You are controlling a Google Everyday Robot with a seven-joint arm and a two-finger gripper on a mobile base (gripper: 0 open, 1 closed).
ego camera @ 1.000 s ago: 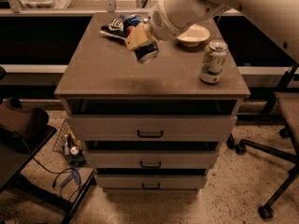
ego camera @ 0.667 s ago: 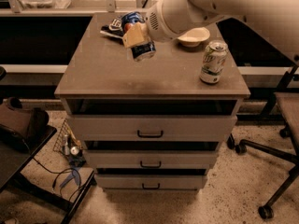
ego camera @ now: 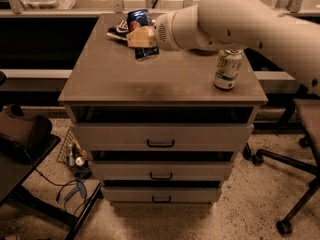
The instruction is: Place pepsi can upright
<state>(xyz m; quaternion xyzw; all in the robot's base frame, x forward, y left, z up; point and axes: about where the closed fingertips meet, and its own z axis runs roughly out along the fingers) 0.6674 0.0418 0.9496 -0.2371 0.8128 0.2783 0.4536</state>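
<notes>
The pepsi can (ego camera: 139,21), dark blue with a red-white-blue logo, stands nearly upright in my gripper (ego camera: 141,38), which is shut on it. The can is held above the back left part of the brown cabinet top (ego camera: 115,79). Its lower end shows below the tan fingers (ego camera: 141,36). The white arm reaches in from the upper right.
A green-and-white soda can (ego camera: 227,69) stands upright at the right side of the top. A dark chip bag (ego camera: 119,30) lies behind the held can. The arm hides the back middle of the top. An office chair base (ego camera: 295,179) is on the floor at right.
The gripper has moved up and toward the back left with the can, and the can has turned from tilted to nearly upright.
</notes>
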